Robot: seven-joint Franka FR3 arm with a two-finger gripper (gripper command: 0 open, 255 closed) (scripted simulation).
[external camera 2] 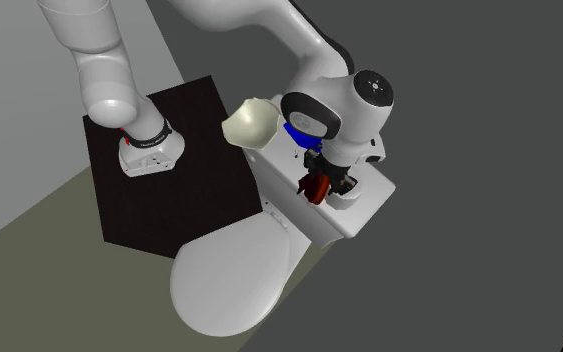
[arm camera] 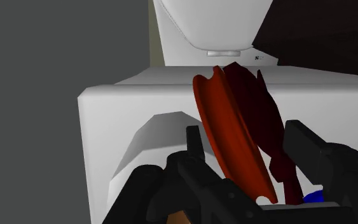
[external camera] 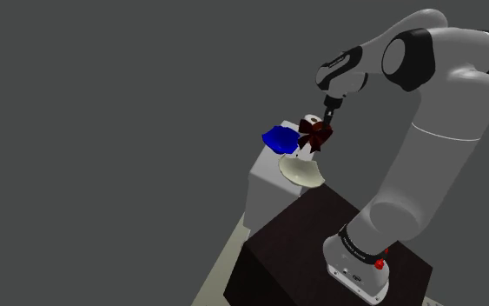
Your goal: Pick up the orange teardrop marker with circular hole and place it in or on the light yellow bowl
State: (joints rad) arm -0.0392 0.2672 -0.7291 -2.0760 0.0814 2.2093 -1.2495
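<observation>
The teardrop marker [external camera: 316,135] looks dark orange-red. It stands on edge between my black fingers [arm camera: 195,143], a little above the white toilet tank [arm camera: 133,108]. My gripper [external camera: 326,120] is open around the marker [arm camera: 231,140] and points down at the tank top. The pale yellow bowl [external camera: 303,169] sits on the tank, just below and nearer than the marker in the shoulder view. In the second exterior view the bowl [external camera 2: 252,122] is up and to the left of the gripper [external camera 2: 327,178] and marker [external camera 2: 316,187].
A blue object [external camera: 279,139] lies on the tank beside the bowl and shows again by the gripper [external camera 2: 294,130]. The white toilet lid [external camera 2: 229,275] is below the tank [external camera 2: 354,215]. My dark stand [external camera 2: 159,190] is next to the toilet. Grey walls surround it.
</observation>
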